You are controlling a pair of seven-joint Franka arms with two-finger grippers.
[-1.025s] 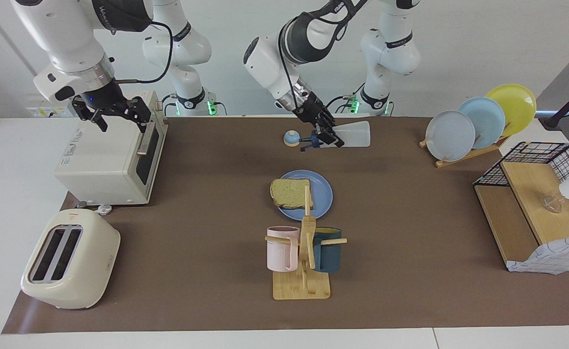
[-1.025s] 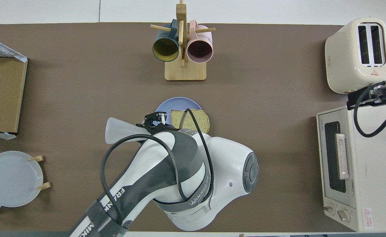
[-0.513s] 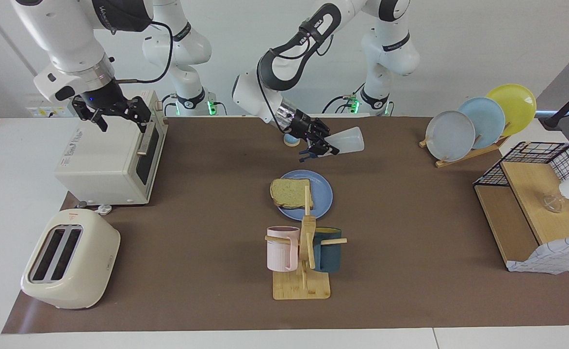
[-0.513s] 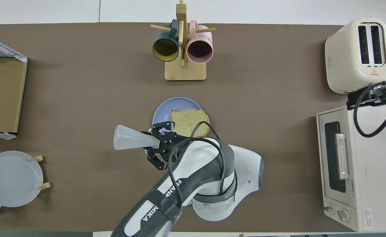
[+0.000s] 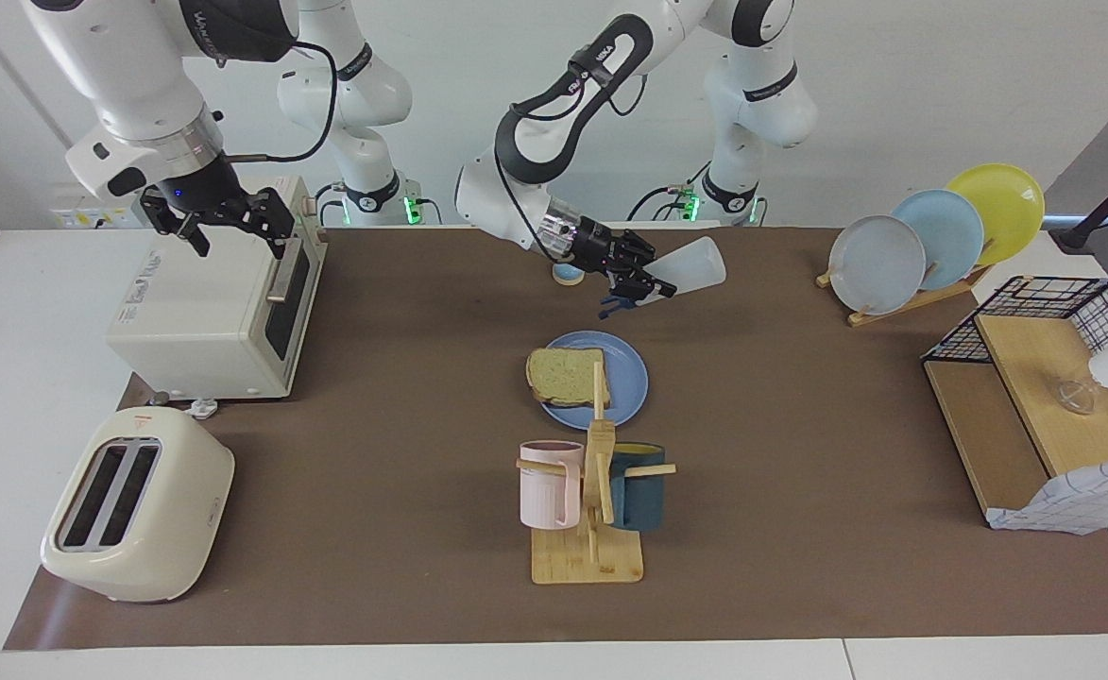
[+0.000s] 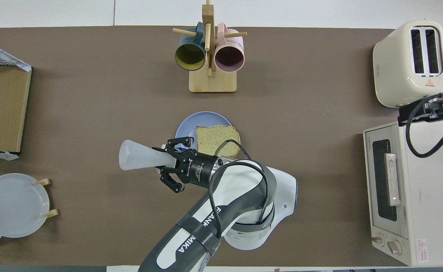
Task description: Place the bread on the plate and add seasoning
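left end effector (image 5: 643,283) | swings seasoning (image 5: 690,266) from level to base-up tilt, cap toward 7 o'clock | wrist drops lower, nearer plate (image 5: 631,378)

The left gripper (image 5: 641,284) was clamped on the seasoning bottle (image 5: 690,263), held tilted in the air between the blue bell (image 5: 568,273) and the plate (image 5: 610,378). The bread (image 5: 566,375) lay on that plate. The right gripper (image 5: 232,222) waited, fingers apart, over the oven (image 5: 204,316)
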